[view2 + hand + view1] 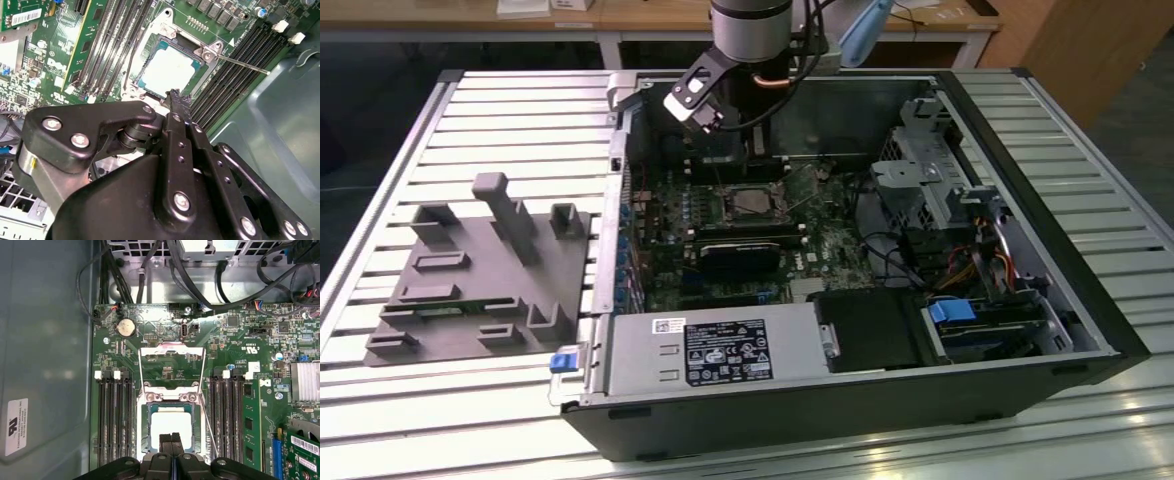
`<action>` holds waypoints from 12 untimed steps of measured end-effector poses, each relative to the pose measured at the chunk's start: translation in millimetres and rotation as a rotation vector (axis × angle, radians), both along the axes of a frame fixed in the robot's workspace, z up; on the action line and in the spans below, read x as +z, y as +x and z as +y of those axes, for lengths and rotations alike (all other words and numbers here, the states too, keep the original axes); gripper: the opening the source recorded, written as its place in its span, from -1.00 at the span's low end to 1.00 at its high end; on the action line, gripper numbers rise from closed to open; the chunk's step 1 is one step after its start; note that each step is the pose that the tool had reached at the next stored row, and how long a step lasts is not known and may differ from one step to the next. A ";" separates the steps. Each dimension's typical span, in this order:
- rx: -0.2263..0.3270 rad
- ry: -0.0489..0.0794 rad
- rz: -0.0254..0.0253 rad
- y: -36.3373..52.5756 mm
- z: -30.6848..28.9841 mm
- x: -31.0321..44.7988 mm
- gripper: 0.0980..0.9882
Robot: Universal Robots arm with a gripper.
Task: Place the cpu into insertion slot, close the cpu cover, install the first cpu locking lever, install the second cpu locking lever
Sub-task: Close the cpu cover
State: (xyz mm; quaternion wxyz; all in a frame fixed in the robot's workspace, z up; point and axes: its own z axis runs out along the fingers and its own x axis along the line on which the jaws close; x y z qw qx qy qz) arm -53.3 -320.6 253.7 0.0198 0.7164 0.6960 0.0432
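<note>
1. Fingers [165, 450] [176, 130] pressed together, nothing pinched between. Tips right at one edge of the insertion slot [144, 415], over the rim of the cpu [162, 422] [167, 70]. Touching or just above: cannot tell.
2. cpu seated flat inside the insertion slot, dull silver top up, uncovered.
3. cpu cover [172, 350] open, swung up off the insertion slot and hinged at the slot edge opposite the fingers. Green board visible through its window.
4. Thin lever rod [209, 430] [240, 62] unlatched, angled out from the insertion slot over the neighbouring memory slots [227, 420]. Second thin rod [130, 57] on the opposite side of the insertion slot, also not hooked down as far as visible.
5. Long black memory slots flanking the insertion slot on both sides, running parallel to it.
6. Coin battery [125, 327] beyond the open cover, well apart from the insertion slot.
7. In the exterior view, arm [750, 40] reaching down into the open computer case [1067, 250], right above the insertion slot. Black card [740, 258] just beside the slot, grey power supply [707, 350] farther off.
8. Case on the slatted table [520, 110]. Grey fixture [480, 270] outside the case, well apart from the insertion slot, toward the exterior view's left.
</note>
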 end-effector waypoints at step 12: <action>0.000 0.005 0.0000 0.0 0.0 0.0 -0.99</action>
